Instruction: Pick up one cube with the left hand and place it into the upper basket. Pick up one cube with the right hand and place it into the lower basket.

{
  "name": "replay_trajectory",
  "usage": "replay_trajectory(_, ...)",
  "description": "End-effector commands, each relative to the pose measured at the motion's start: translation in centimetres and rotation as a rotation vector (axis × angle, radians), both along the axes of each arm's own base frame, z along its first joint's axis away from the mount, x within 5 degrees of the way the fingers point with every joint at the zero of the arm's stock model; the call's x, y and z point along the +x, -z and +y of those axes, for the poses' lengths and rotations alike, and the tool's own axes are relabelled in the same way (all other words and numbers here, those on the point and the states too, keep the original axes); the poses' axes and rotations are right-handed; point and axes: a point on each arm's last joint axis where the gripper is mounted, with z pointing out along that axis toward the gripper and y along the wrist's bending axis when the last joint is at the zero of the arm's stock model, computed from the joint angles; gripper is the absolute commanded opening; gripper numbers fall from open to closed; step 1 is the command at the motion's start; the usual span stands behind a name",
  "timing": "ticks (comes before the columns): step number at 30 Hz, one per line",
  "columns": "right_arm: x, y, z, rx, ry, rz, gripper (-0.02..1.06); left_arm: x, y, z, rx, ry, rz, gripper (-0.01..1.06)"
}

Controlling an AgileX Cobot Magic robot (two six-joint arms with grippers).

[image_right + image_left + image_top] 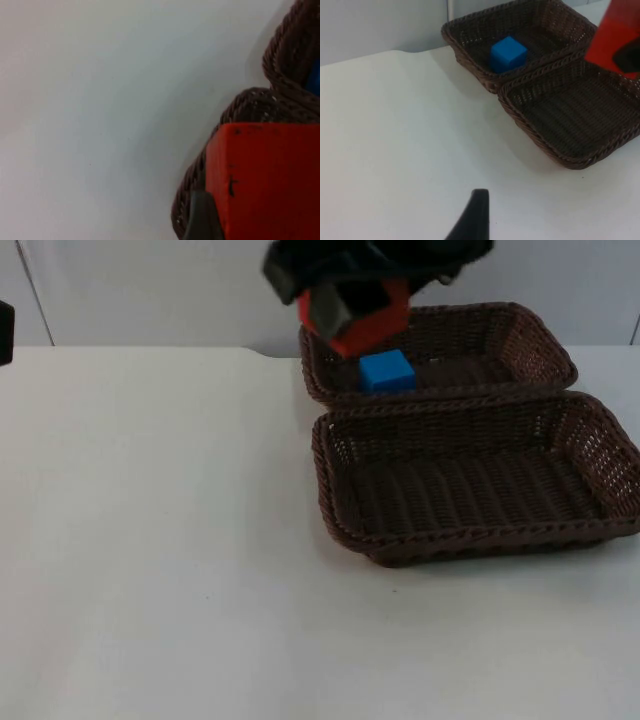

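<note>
The left arm waits off the table's (pixel 150 540) left side; its gripper's black fingertip (pixel 475 220) hangs over bare white table top, and I cannot tell whether that gripper is open or closed. In its wrist view both baskets lie ahead. A blue cube (pixel 386 372) sits in the upper basket (pixel 520 335), near that basket's left end and close to the wall it shares with the lower basket (pixel 345 485). The two brown wicker baskets touch along their long sides. The right gripper (pixel 345 315) hangs above the left end of the upper basket, well above the blue cube, closed on a red cube (pixel 375 325). In the right wrist view the red cube (pixel 265 180) is held over the woven rim (pixel 280 65), with white table beside it.
</note>
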Motion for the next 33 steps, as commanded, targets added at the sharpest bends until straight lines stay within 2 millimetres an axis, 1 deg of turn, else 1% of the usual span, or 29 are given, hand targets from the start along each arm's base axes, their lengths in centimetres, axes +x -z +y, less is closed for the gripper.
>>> replay_trajectory(1,0.0,0.2,-2.0,0.037,0.024,-0.010,0.00,-0.2,0.0,0.1,-0.008,-0.004,0.001,0.86)
replay_trajectory(2,0.0,0.2,-2.0,0.037,0.024,-0.010,0.00,-0.2,0.0,0.1,-0.008,-0.004,0.001,0.86)
replay_trajectory(7,0.2,1.7,-5.5,0.027,0.097,0.016,0.00,-0.2,0.0,0.1,-0.008,-0.004,0.001,0.86)
replay_trajectory(8,0.2,1.7,-5.5,0.027,0.097,0.016,0.00,-0.2,0.0,0.1,-0.008,-0.004,0.001,0.86)
replay_trajectory(13,0.9,3.3,-8.6,0.019,0.180,0.048,0.00,-0.2,0.0,0.0,-0.011,-0.004,0.002,0.86)
replay_trajectory(14,0.9,3.3,-8.6,0.019,0.180,0.048,0.00,-0.2,0.0,0.0,-0.011,-0.004,0.002,0.86)
replay_trajectory(19,1.9,5.3,-11.3,0.029,0.258,0.073,0.00,-0.2,0.0,0.0,-0.011,-0.004,0.002,0.86)
replay_trajectory(20,1.9,5.3,-11.3,0.029,0.258,0.073,0.00,-0.2,0.0,0.0,-0.011,-0.004,0.002,0.86)
replay_trajectory(24,2.6,6.5,-13.3,0.049,0.327,0.095,0.00,-0.2,0.0,0.0,-0.011,-0.004,0.002,0.86)
replay_trajectory(29,3.0,7.0,-14.6,0.069,0.366,0.096,0.00,-0.2,0.0,0.0,-0.011,-0.004,0.002,0.86)
replay_trajectory(33,3.2,7.3,-14.9,0.077,0.369,0.086,0.00,-0.2,0.0,0.0,-0.015,-0.003,0.003,0.86)
